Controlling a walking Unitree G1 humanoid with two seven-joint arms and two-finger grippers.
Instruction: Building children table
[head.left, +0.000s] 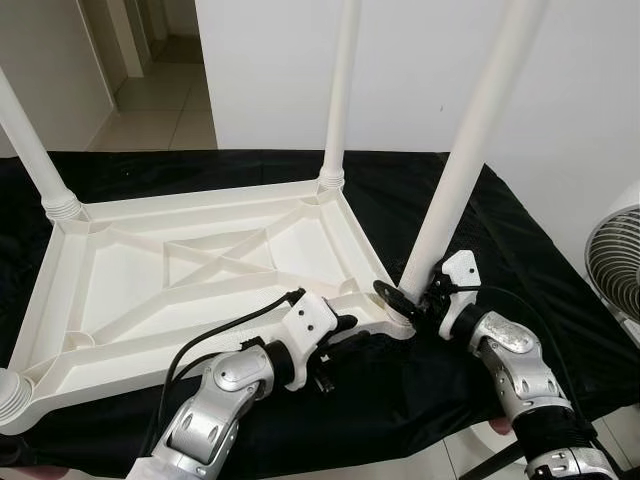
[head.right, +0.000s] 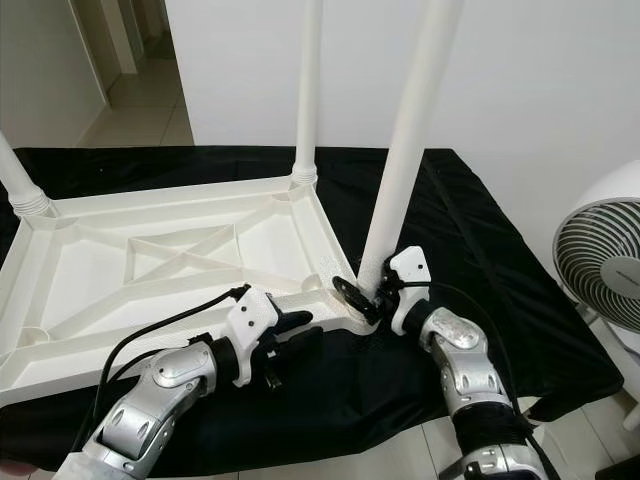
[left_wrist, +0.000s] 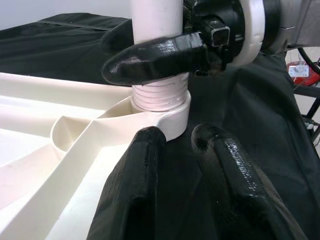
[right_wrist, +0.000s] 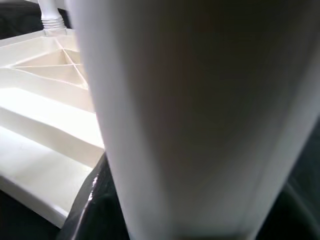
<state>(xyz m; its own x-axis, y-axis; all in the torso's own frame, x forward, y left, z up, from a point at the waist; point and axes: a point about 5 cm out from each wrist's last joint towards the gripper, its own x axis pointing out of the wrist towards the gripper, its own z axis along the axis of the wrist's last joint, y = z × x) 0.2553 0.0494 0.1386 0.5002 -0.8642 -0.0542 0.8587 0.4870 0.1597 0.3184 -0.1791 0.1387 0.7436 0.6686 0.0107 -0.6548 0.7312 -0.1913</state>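
You are looking down at a white plastic children's table top (head.left: 200, 270) lying upside down on a black cloth (head.left: 520, 260), its ribbed underside facing up. Legs already stand in its corners: one at the far corner at about 12 o'clock (head.left: 340, 90), one at the corner toward 9 o'clock (head.left: 30, 140), and the stub of another at the near corner around 8 o'clock (head.left: 12, 395). The leg you are working on (head.left: 470, 150) rises tilted from the near corner socket (left_wrist: 165, 102) at roughly 3 o'clock of the table top, its threaded end seated in the socket ring. Your right gripper (head.left: 412, 295) is closed around the base of that leg just above the socket; the left wrist view shows one black finger (left_wrist: 150, 57) wrapped across the front of the leg, and the right wrist view has the leg pressed close to the lens. Your left gripper (head.left: 345, 330) sits just beside the same corner at about 8 to 9 o'clock of the socket, its two fingers (left_wrist: 135, 190) slightly parted, holding nothing, tips near the table edge over the cloth. A white fan (head.right: 605, 270) stands off the cloth at 3 o'clock.
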